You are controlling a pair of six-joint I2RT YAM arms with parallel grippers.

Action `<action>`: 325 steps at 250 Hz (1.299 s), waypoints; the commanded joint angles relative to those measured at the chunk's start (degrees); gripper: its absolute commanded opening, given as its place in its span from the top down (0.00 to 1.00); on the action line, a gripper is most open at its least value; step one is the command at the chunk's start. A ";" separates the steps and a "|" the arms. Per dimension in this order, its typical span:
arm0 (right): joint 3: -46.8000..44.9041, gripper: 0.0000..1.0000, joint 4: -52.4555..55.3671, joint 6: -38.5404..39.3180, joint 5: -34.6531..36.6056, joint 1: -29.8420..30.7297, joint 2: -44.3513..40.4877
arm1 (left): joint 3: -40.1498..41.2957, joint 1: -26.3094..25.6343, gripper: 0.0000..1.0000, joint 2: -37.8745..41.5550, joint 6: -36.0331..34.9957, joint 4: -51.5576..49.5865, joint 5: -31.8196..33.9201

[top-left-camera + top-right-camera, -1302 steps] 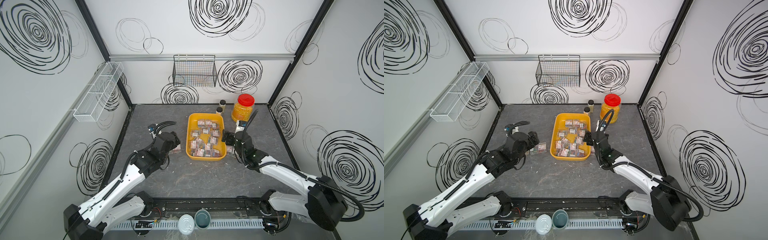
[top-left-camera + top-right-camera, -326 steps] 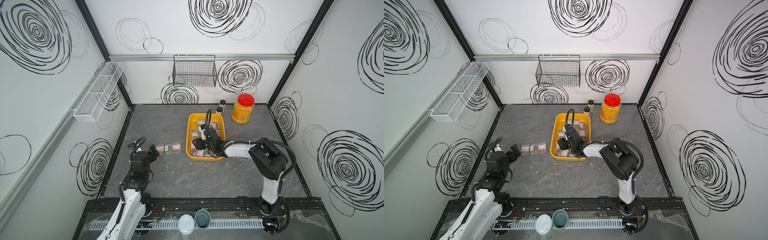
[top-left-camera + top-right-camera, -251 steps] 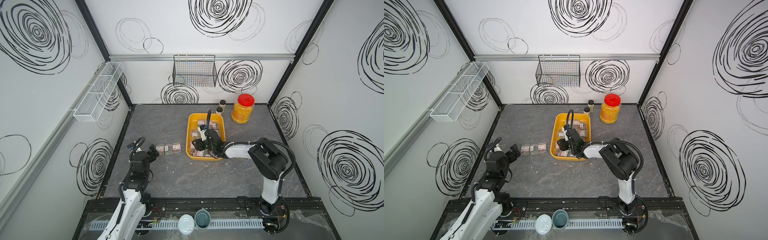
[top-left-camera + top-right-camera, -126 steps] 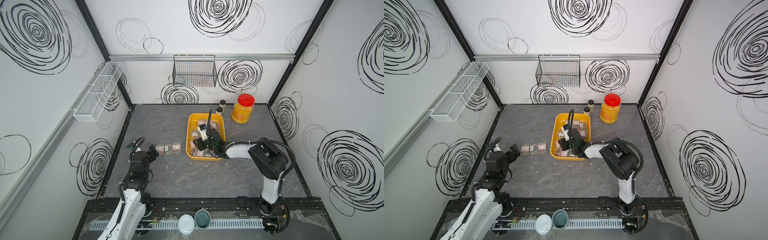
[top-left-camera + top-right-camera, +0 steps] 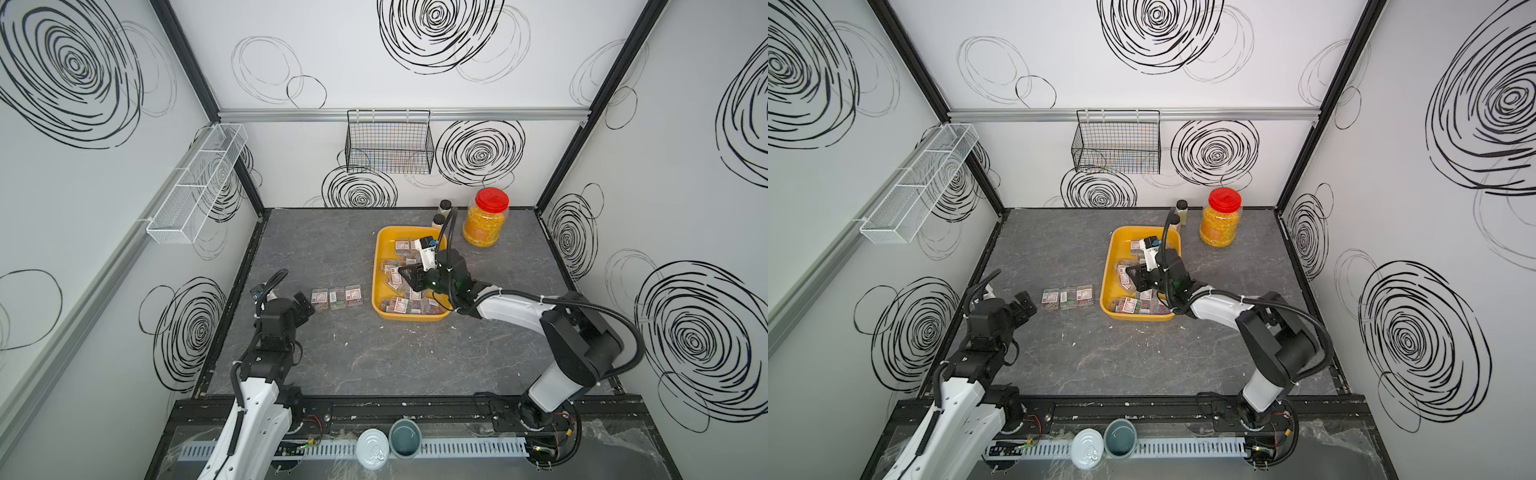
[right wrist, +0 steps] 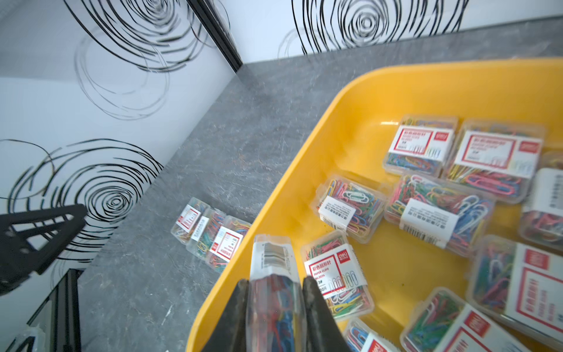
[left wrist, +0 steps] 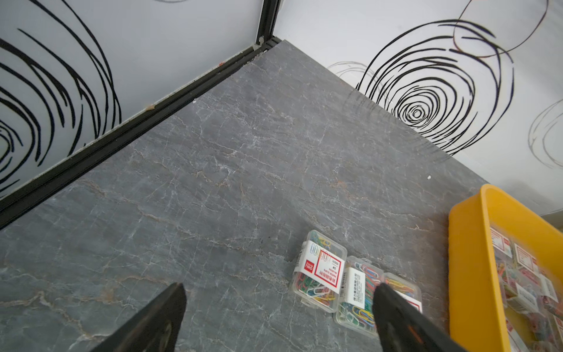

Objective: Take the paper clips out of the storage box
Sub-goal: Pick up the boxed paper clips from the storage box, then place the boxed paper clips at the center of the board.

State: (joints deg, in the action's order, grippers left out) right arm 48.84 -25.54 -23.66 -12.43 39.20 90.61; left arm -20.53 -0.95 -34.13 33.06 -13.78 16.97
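Observation:
The yellow storage box sits mid-table and holds several clear cases of paper clips. My right gripper is shut on one case, held on edge just above the tray's left side. Three more cases lie in a row on the table to the left of the tray. My left gripper hovers open and holds nothing, close to the left end of that row.
A red-lidded jar of yellow grains and two small black-capped bottles stand behind the tray. A black wire basket hangs on the back wall. A white mesh shelf hangs on the left wall.
My right gripper has shut on a case inside the tray and raised it a little. The left arm has stayed still with its jaws open.

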 commanded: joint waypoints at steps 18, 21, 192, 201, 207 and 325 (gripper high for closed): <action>-5.92 0.79 3.93 -1.59 4.90 -1.03 -14.53 | 1.82 0.45 0.01 1.34 1.11 0.60 -0.21; -6.44 0.79 4.22 -1.76 5.29 -1.17 -15.55 | 1.97 0.36 0.01 1.47 1.11 0.67 -0.39; -24.06 0.89 34.45 -12.48 15.07 -24.62 -46.54 | 3.98 -8.31 0.01 8.91 0.77 1.08 3.31; -24.68 0.90 34.10 -12.69 12.90 -26.62 -46.11 | 3.85 -8.60 0.01 8.77 0.75 1.10 3.59; -25.03 0.91 33.85 -12.92 11.66 -27.86 -45.85 | 3.89 -8.73 0.01 8.69 0.80 1.04 3.83; -28.07 0.94 37.94 -15.43 12.62 -39.17 -48.27 | 3.66 -9.16 0.01 7.97 1.12 1.10 5.09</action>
State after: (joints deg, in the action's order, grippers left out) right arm 21.54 9.34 -37.28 -2.00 1.56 44.64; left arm -17.10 -9.76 -26.06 33.78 -13.65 20.69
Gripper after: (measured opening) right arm 0.255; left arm 0.991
